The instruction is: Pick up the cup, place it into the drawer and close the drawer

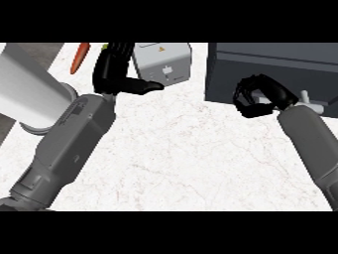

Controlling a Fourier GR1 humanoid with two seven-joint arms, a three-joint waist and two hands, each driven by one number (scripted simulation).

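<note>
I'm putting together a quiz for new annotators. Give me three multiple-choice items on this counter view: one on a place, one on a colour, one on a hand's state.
1. Where is the orange object?
A) just left of the left hand
B) on top of the cabinet
C) beside the right forearm

2. What colour is the cabinet by the right hand?
A) white
B) dark grey
C) red

3. How is the left hand?
A) curled round a cup
B) out of view
C) open, fingers straight

Answers: 1 A, it lies at that hand's left; 2 B, its top shows dark grey; 3 C, its fingers stand straight and hold nothing.
</note>
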